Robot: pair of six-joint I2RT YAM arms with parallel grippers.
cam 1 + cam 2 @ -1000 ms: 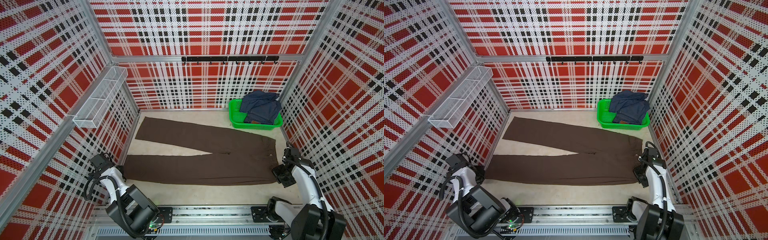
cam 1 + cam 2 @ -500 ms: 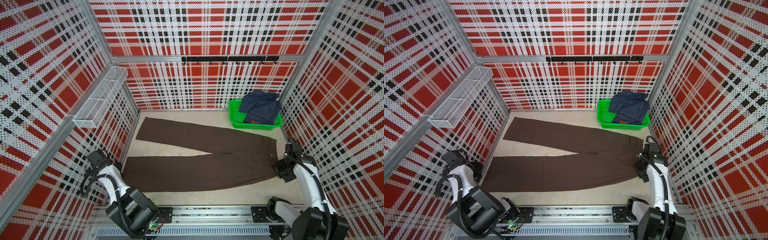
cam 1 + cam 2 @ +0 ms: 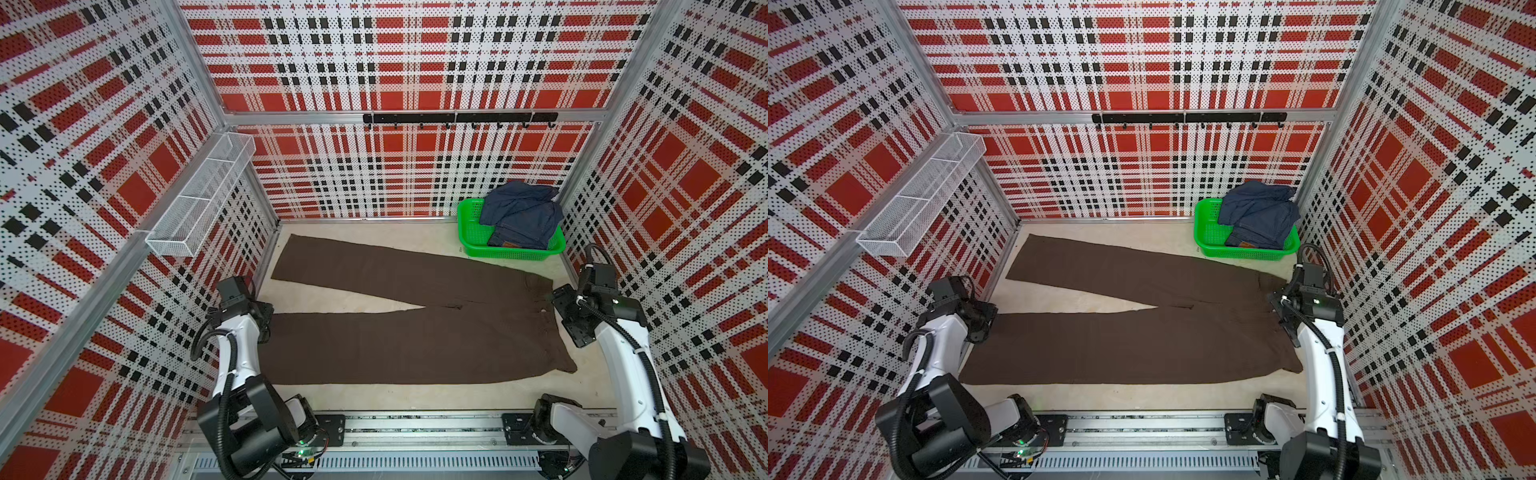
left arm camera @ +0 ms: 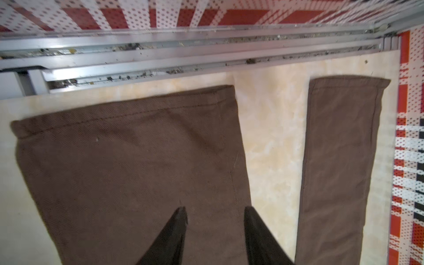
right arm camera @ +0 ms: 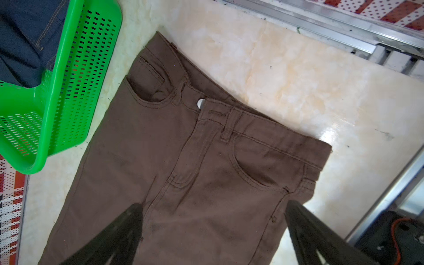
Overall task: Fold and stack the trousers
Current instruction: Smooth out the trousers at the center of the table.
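The dark brown trousers [image 3: 415, 345] [image 3: 1142, 345] lie flat on the pale table, waist to the right and both legs spread out to the left. My left gripper [image 3: 262, 320] [image 4: 215, 211] hovers open over the near leg [image 4: 137, 172] by its hem, with only cloth beneath the jaws. My right gripper [image 3: 571, 318] [image 5: 214, 205] stands wide open above the waist [image 5: 183, 160], holding nothing. The pale waist button [image 5: 201, 103] faces up.
A green basket [image 3: 469, 232] holding blue jeans [image 3: 519, 212] stands at the back right, close to the trousers' waist. A white wire shelf [image 3: 199, 199] juts from the left wall. A black hook rail [image 3: 457, 118] crosses the back wall. Plaid walls close in on three sides.
My right gripper has gone from shut to wide open, letting go of the waist. My left gripper has moved inward over the near leg's hem. The near leg now lies flatter.
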